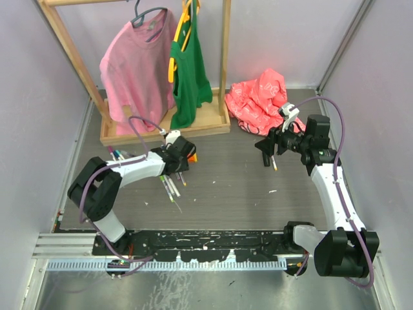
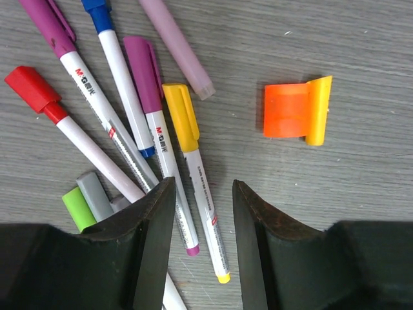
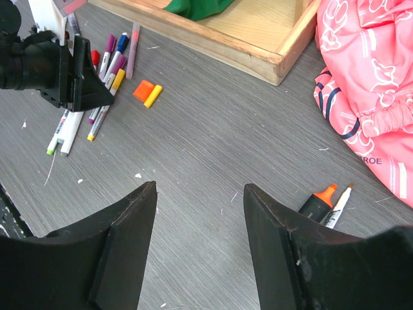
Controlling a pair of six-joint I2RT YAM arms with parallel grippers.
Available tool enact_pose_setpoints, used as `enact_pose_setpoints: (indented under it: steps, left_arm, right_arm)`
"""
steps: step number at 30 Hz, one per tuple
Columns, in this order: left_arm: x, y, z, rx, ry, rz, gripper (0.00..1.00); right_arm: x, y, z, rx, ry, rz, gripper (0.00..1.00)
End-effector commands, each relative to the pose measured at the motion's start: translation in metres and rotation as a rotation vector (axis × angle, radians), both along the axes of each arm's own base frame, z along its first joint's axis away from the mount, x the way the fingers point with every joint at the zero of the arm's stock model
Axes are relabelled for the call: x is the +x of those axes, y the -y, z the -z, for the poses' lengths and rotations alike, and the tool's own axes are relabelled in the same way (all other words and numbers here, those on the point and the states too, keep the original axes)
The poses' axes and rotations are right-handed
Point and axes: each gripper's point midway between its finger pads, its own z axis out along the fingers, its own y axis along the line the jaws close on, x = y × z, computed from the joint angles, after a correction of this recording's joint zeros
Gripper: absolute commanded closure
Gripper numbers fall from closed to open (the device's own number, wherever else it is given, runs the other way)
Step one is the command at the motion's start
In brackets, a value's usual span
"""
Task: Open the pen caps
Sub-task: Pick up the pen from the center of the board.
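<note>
Left gripper poised over capped pens: a yellow cap [image 2: 181, 116] sits pushed onto its white pen [image 2: 205, 213], just ahead of the left gripper [image 2: 204, 194]. The gripper's two black fingers [image 2: 155, 245] stand part-way apart astride that pen's barrel, and neither pad is seen pressing it. A second barrel, topped by a purple cap [image 2: 143, 68], runs into the same gap, close by one finger. Both caps are small, glossy and clipped, and the yellow one matches the tip at its pen's far end.

More capped pens lie fanned beside them on the grey table [image 2: 361, 213]. Among them are a red cap [image 2: 29, 87], a blue cap [image 2: 97, 10], a second purple cap [image 2: 48, 26] and a pale pink barrel [image 2: 177, 51]. A green end [image 2: 77, 208] and a grey end [image 2: 97, 197] are half hidden by the finger. Off to the side, clear of the gripper, an orange cap [image 2: 287, 110] and a loose yellow cap [image 2: 318, 110] lie touching, on no pen.

Well apart across the table, the right gripper [image 3: 200, 194] hangs with jaws spread and nothing between them. Near it lies a black highlighter [image 3: 314, 205], its orange tip bared, beside a thin white marker [image 3: 340, 205] and close to a pink cloth [image 3: 368, 77].
</note>
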Motion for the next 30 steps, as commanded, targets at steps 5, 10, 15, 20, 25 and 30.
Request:
enact_pose_setpoints:
  steps: [5,10,15,20,25,30]
  left_arm:
    - [0.008,0.001,-0.008,-0.005,0.018,-0.033,0.61]
    - [0.008,0.003,-0.007,-0.01,0.01,-0.035,0.63]
    - [0.007,0.003,-0.007,-0.013,0.005,-0.046,0.65]
    - [0.007,0.004,0.0,0.0,-0.03,-0.062,0.69]
    - [0.005,0.002,0.007,0.037,-0.072,-0.077,0.71]
    - [0.004,0.003,0.01,0.048,-0.086,-0.076,0.72]
  right_arm:
    - [0.005,0.0,-0.017,-0.001,0.078,-0.01,0.38]
    - [0.005,0.0,-0.015,-0.001,0.074,-0.01,0.38]
    - [0.005,0.0,-0.016,-0.001,0.074,-0.01,0.38]
    - [0.005,0.0,-0.016,-0.001,0.075,-0.011,0.38]
    - [0.004,0.0,-0.017,-0.001,0.078,-0.011,0.38]
    - [0.004,0.0,-0.017,-0.001,0.08,-0.011,0.38]
